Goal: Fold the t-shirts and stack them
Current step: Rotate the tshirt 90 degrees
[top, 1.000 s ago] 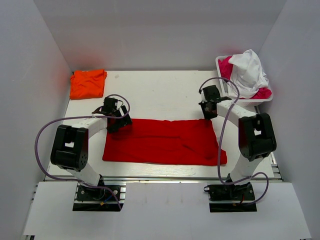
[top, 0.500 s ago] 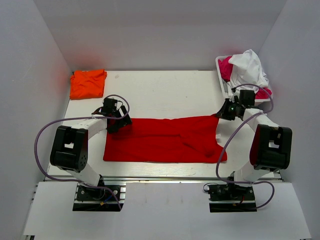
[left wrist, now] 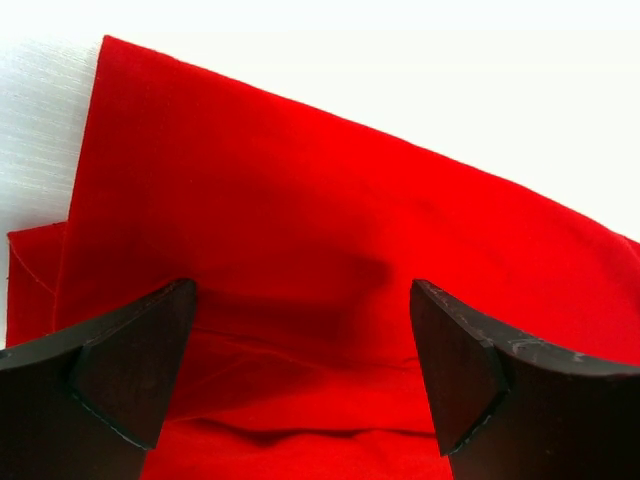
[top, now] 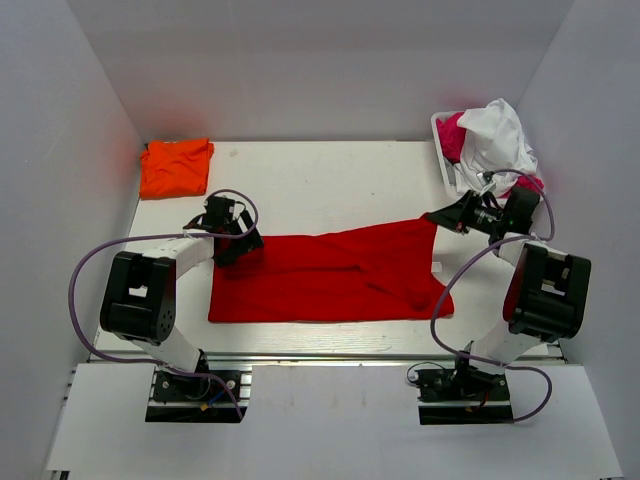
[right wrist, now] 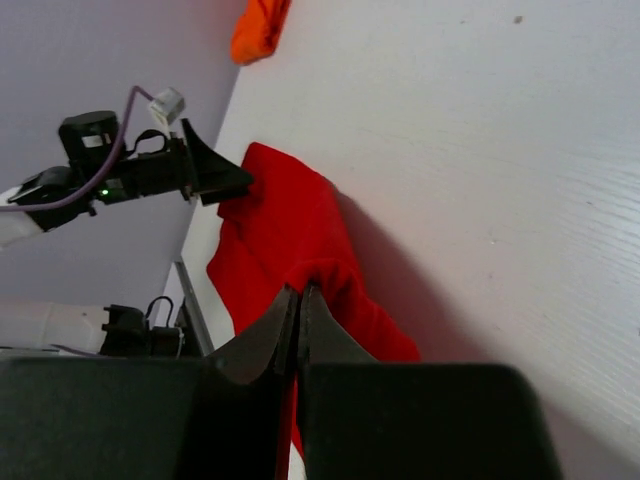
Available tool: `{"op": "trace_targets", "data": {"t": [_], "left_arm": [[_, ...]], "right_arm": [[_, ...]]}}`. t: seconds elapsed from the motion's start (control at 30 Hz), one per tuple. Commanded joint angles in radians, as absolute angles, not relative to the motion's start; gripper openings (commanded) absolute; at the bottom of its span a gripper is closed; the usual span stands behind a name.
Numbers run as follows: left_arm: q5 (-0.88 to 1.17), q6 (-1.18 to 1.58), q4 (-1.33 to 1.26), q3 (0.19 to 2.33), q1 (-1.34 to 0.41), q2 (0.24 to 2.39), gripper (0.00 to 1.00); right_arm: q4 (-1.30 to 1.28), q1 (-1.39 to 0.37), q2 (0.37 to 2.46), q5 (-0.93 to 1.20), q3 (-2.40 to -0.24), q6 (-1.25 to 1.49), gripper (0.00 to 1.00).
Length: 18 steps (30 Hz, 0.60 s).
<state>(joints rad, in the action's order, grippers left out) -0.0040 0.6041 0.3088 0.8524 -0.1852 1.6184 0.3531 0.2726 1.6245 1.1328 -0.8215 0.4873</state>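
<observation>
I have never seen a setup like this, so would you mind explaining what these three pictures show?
These are two robot arms bolted to the near edge of a white table. The wide picture comes from a fixed camera above and behind them; the other two come from small cameras on each wrist, looking along the fingers. A red t-shirt lies spread on the table, a folded orange t-shirt sits in the far left corner, and a basket at the far right holds white cloth and pink cloth. The left gripper stands open over the red t-shirt's far left corner, holding nothing. The right gripper is shut on the far right corner, holding it well above the table.
</observation>
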Motion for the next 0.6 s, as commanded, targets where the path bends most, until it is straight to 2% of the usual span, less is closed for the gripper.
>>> {"op": "trace_targets", "data": {"t": [0.0,0.13,0.23,0.37,0.57], "left_arm": [[-0.067,0.603,0.511,0.744,-0.164,1.723,1.00],[-0.067,0.614,0.511,0.744,-0.164,1.713,1.00],[-0.067,0.614,0.511,0.744,-0.164,1.713,1.00],[-0.077,0.614,0.520,0.744,-0.164,1.713,1.00],[-0.077,0.623,0.520,0.744,-0.164,1.713,1.00]], "right_arm": [[0.606,0.296,1.609,1.272,-0.796,0.649,0.00],[0.702,0.339,1.623,1.269,-0.746,0.739,0.00],[0.551,0.357,1.644,1.184,-0.764,0.658,0.00],[0.575,0.365,1.700,1.140,-0.775,0.670,0.00],[0.411,0.364,1.773,1.046,-0.888,0.513,0.00]]}}
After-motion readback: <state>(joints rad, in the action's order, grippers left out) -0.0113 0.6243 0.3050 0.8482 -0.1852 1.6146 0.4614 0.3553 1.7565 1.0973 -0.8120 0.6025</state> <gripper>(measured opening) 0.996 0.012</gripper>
